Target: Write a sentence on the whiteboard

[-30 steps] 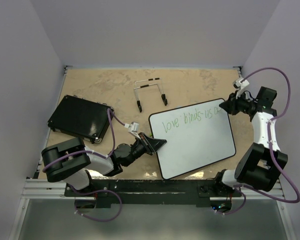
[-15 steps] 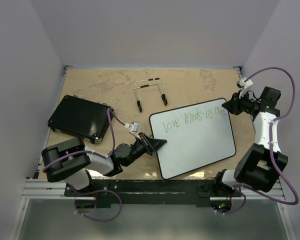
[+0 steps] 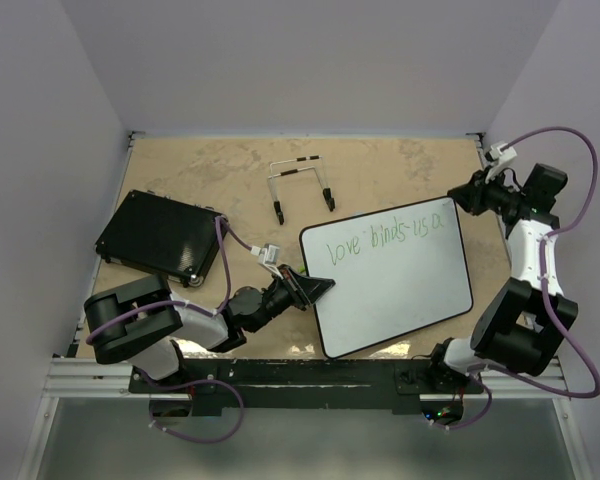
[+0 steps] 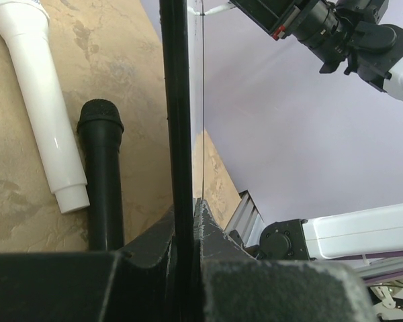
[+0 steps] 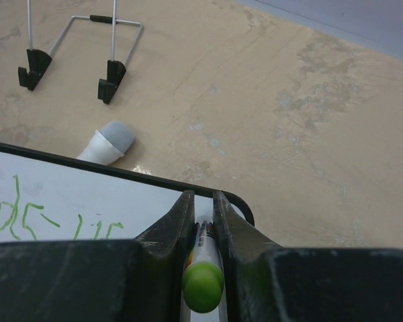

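The whiteboard (image 3: 392,285) lies tilted on the table, right of centre. The sentence (image 3: 385,233) is one line of green handwriting along its top, reading roughly "love binds us a". My left gripper (image 3: 316,287) is shut on the board's left edge; the left wrist view shows the black frame (image 4: 176,100) clamped between the jaws (image 4: 186,215). My right gripper (image 3: 462,198) is shut on a green-capped marker (image 5: 203,272) and sits over the board's top right corner (image 5: 238,201). The green strokes (image 5: 17,216) show at the left of that view.
A black textured pad (image 3: 160,236) lies at the left. A wire stand (image 3: 300,186) stands behind the board and also shows in the right wrist view (image 5: 74,47). A white microphone (image 4: 40,100) and a black microphone (image 4: 104,174) lie beside the board's edge. A grey-headed white microphone (image 5: 111,143) lies past the top edge.
My right gripper with the marker has moved right and back, off the end of the writing, uncovering an "a" after "us". The left gripper has stayed clamped on the board.
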### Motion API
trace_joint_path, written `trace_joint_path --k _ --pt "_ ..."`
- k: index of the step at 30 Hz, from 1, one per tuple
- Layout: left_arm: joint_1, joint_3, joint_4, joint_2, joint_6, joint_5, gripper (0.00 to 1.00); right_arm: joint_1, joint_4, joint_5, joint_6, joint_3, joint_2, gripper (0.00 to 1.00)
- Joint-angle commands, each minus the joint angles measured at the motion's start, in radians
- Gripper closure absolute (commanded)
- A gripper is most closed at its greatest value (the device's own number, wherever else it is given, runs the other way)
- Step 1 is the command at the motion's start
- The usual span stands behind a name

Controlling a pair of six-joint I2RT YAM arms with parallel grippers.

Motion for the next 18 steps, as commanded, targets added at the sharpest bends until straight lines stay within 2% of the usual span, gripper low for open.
trace_joint_path --k 1,4,18 --pt "0.001 0.021 0.086 0.012 0.117 0.031 1.0 -0.001 0.093 -0.022 0.059 0.024 0.008 1.0" --pt "0.001 0.021 0.086 0.014 0.117 0.032 1.0 0.001 0.112 -0.024 0.068 0.013 0.012 1.0" --pt "0.001 0.014 0.097 0.014 0.114 0.029 1.0 -0.001 -0.192 -0.004 -0.202 -0.006 -0.008 1.0"
